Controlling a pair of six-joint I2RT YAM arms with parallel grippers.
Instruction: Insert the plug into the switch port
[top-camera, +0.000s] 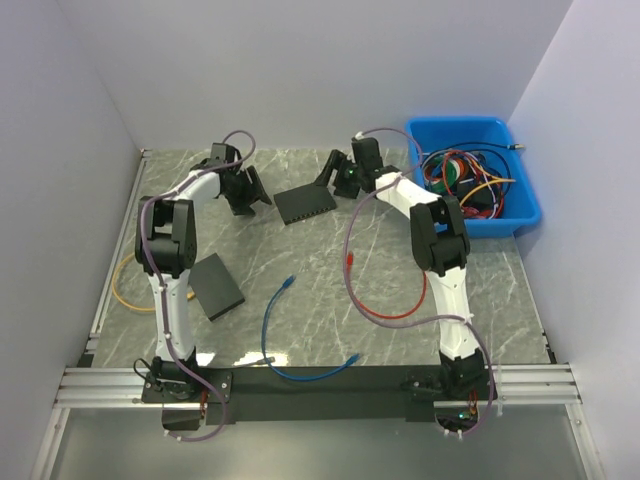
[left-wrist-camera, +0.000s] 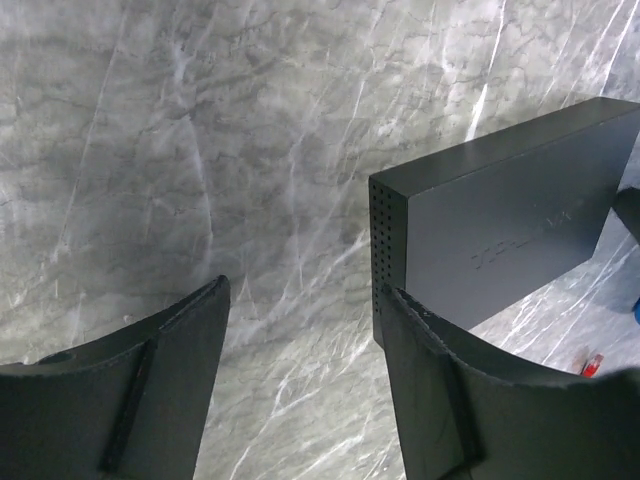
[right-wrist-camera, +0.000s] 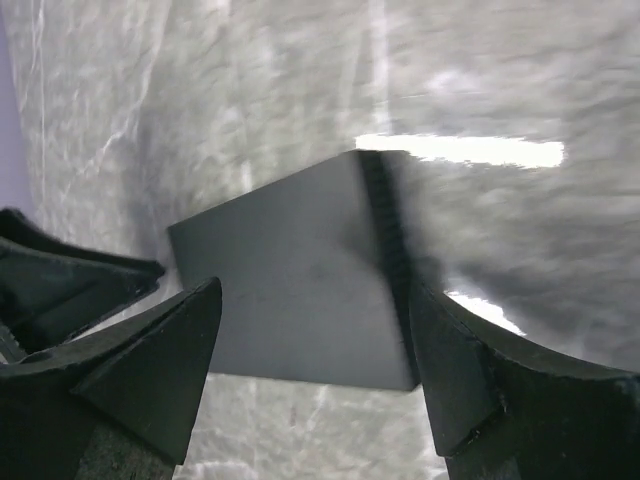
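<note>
**Step in hand:** positioning at the switch. Neither arm holds a plug, so insertion has not begun.

**Switch:** the dark grey, flat rectangular network switch (top-camera: 305, 203) lies at the far part of the grey marble-patterned desk (top-camera: 330, 300), between the two arm ends.

**Left gripper** (top-camera: 247, 192): it hovers just beside the left end of the switch. Its fingers (left-wrist-camera: 165, 390) stand apart with nothing between them.

**Right gripper** (top-camera: 340, 178): it is over the far right corner of the switch. Its fingers (right-wrist-camera: 160, 370) stand wide, one to each side of the switch body in the right wrist view. That view is blurred, so contact cannot be confirmed.

**Plug:** the blue cable (top-camera: 268, 335) and the red cable (top-camera: 400, 313) lie on the near half of the desk. The blue plug end (top-camera: 290, 283) and the red plug end (top-camera: 349, 260) are both well apart from the switch. Which one the task intends cannot be told.

**Next move (judgement):**
- One arm steadies the switch.
- The other travels to a plug and grips it just behind the connector.
- It then lines the plug up with the port row, which appears to face the near edge.

**Count:**
- Arms: two.
- Flat dark boxes: two, the second box (top-camera: 217, 287) lying beside the left arm.
- Loose cables on the desk: three, namely blue, red and a yellow cable (top-camera: 125, 290).
- Blue plastic bin (top-camera: 460, 124): one, holding a tangle of cables that cannot be counted.
</note>
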